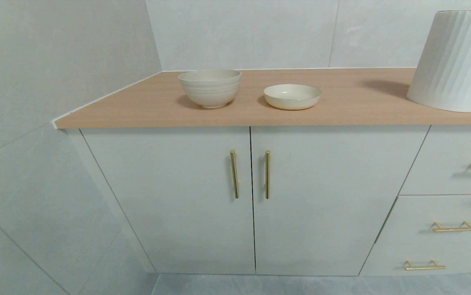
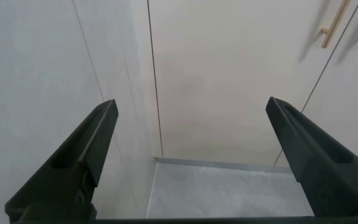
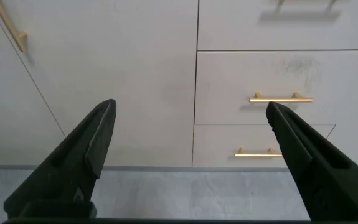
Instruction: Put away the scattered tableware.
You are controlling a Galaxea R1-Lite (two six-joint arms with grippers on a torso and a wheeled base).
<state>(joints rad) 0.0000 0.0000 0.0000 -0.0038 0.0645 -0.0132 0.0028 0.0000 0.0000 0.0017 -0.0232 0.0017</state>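
Leftmost, the tiled wall (image 1: 55, 61) meets the wooden countertop (image 1: 137, 110) at its angled corner. Next comes the deep bowl (image 1: 210, 88), upright, with the shallow dish (image 1: 292, 96) just beside it on the right, not touching. Both sit back from the front edge. Well apart, at far right, stands a ribbed white container (image 1: 456, 61). Below, two cabinet doors (image 1: 178, 196) are shut, with drawers (image 1: 444, 229) to their right. Facing the doors, the left gripper (image 2: 191, 107) has its fingers spread wide. Facing the drawers, the right gripper (image 3: 190, 107) is likewise released.
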